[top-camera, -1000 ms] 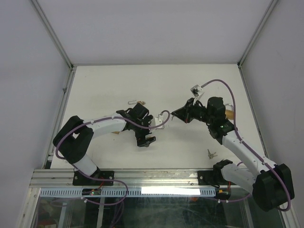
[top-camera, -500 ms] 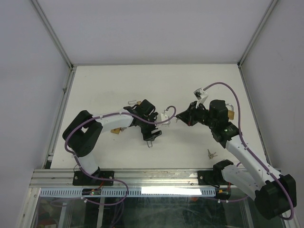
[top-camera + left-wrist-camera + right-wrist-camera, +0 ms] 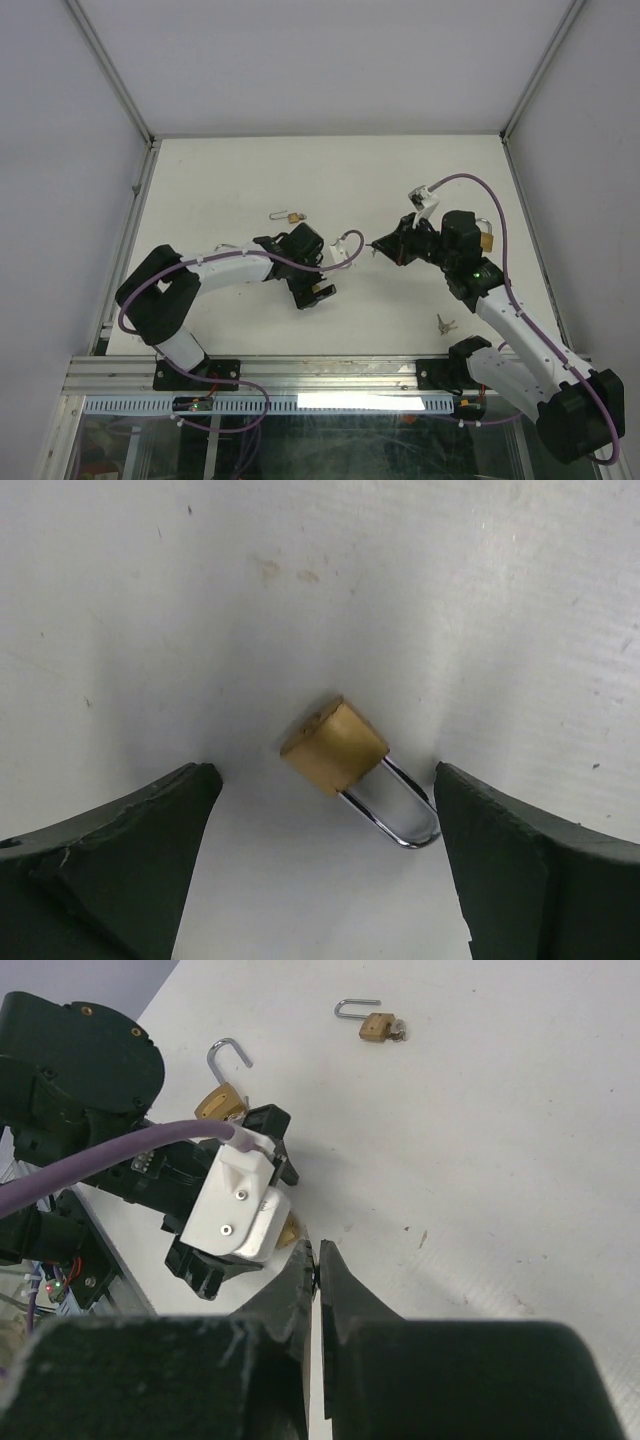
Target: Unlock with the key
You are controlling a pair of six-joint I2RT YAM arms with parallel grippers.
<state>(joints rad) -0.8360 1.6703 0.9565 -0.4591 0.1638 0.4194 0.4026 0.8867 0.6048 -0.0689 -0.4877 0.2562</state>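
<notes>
Hovering low over the tabletop (image 3: 250, 170), the left hand (image 3: 312, 293) is spread wide around a brass padlock (image 3: 335, 745). This padlock lies flat on its side on the white surface, between the two dark fingers (image 3: 110, 870). It touches neither finger as far as the left wrist view shows. Its silver shackle (image 3: 395, 808) looks seated in the body and points toward one finger, ending just beside it. The brass body sits about midway in the gap. In the top view this padlock is partly hidden under the left hand.

The right hand (image 3: 317, 1278) is near the middle of the tabletop, tips aimed at the left hand, close to it but apart. Its fingers are pressed together. Cannot tell if anything thin is pinched between them.

Loose keys (image 3: 444, 322) lie on the tabletop near the right arm's base, well apart from both hands.

Other locks on the tabletop:
- A second padlock (image 3: 222, 1100), shackle swung open, lies just past the left wrist in the right wrist view.
- A third padlock (image 3: 375, 1026) lies farther back, well apart from both hands, with what looks like a key (image 3: 400, 1030) stuck in its body.
- A fourth padlock (image 3: 487, 241) rests beside the right forearm, partly covered by it.

A purple cable (image 3: 345, 240) loops off the left wrist between the two hands.
</notes>
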